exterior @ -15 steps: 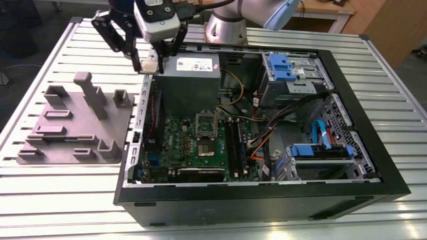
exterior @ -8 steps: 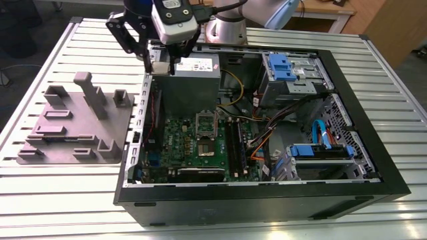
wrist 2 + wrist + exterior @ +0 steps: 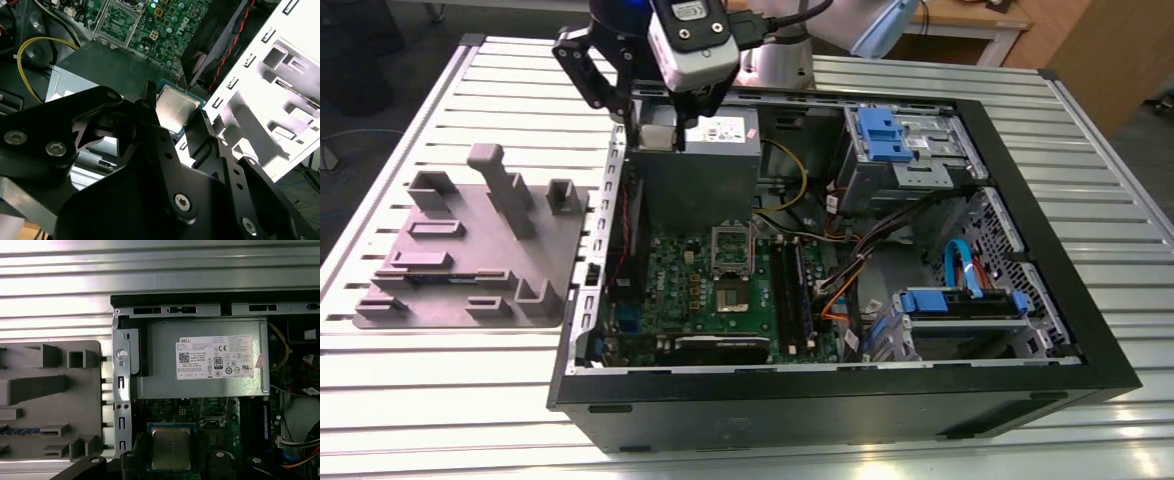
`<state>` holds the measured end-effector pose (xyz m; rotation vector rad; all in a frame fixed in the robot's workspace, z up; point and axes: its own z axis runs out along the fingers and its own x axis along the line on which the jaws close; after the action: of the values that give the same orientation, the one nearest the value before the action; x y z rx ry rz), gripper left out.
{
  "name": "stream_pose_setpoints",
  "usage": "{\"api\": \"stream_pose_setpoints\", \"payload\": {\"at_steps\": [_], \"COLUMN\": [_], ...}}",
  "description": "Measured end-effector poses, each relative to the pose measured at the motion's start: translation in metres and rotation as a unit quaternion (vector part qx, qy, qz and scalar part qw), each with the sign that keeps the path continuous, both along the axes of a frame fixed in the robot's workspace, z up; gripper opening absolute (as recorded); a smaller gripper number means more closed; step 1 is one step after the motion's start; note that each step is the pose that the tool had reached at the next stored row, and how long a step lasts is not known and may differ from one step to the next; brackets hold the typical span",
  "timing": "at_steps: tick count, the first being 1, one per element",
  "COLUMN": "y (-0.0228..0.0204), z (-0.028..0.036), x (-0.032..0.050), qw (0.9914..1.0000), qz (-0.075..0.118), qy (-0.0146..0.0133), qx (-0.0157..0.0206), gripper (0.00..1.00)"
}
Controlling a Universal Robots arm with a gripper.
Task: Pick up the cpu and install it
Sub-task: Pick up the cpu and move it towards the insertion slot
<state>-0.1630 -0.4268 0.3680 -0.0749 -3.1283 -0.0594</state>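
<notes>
Evidently, the picking-up half of the task is done and the carrying stage is in hand: the cpu is held in the air above the power supply, near the corner that meets the case's side wall, and is not yet installed. The gripper is closed to a narrow span, and in both wrist views the chip is seen pinched by two opposite edges between the black fingers, its silver-grey top left uncovered and facing the cameras. The chip is held flat, with no tilt that can be made out. The socket is seen on the motherboard just beside the power supply, and it appears uncovered and empty, though its retaining frame cannot be judged with certainty. By judgement, what remains calls for the chip to be squared with the socket's outline, matched to it in orientation, and kept level while it is lowered, since a skewed or slanted seating could damage the contacts. Room must also be allowed for the fingers beside the socket, where the long black memory slots stand close by.
</notes>
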Motion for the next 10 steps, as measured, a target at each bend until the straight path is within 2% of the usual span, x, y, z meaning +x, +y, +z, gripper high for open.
{"api": "stream_pose_setpoints", "payload": {"at_steps": [5,10], "y": [0.0000,-0.0004], "z": [-0.0004,-0.0013], "x": [0.0030,0.0180], "qw": [1.00000,1.00000], "qz": [0.000,0.000], "qy": [0.0000,0.0000], "qx": [-0.0001,0.0000], "gripper": [0.47,0.47]}}
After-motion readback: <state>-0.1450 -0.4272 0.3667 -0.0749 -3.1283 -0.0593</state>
